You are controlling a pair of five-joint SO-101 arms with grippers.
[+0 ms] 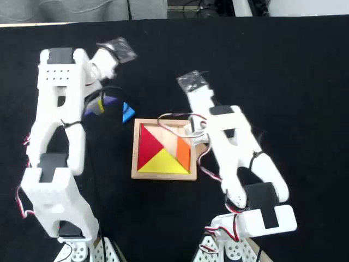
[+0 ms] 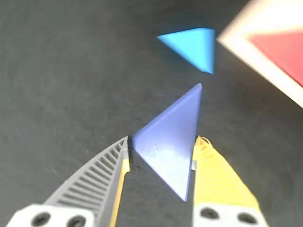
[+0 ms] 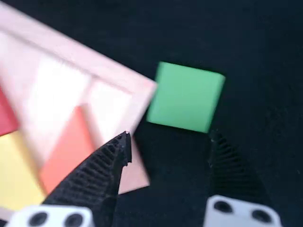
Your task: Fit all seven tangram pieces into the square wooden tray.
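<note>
High view: red piece (image 1: 147, 143), yellow piece (image 1: 163, 162) and orange piece (image 1: 183, 150) sit in tray (image 1: 163, 176); you judge task about half done. Seventh piece not made out.

Left wrist view: your left gripper (image 2: 163, 142) clamped on purple triangle (image 2: 168, 151). Blue triangle (image 2: 191, 47) lies on cloth (image 2: 71, 71) between it and tray.

Right wrist view: right gripper (image 3: 170, 142) jaws apart. Green square (image 3: 186, 97) lies ahead, just beside tray corner.

A robotics lab bench: black-covered table (image 1: 305, 82), tangled cables (image 1: 203, 6) behind.
</note>
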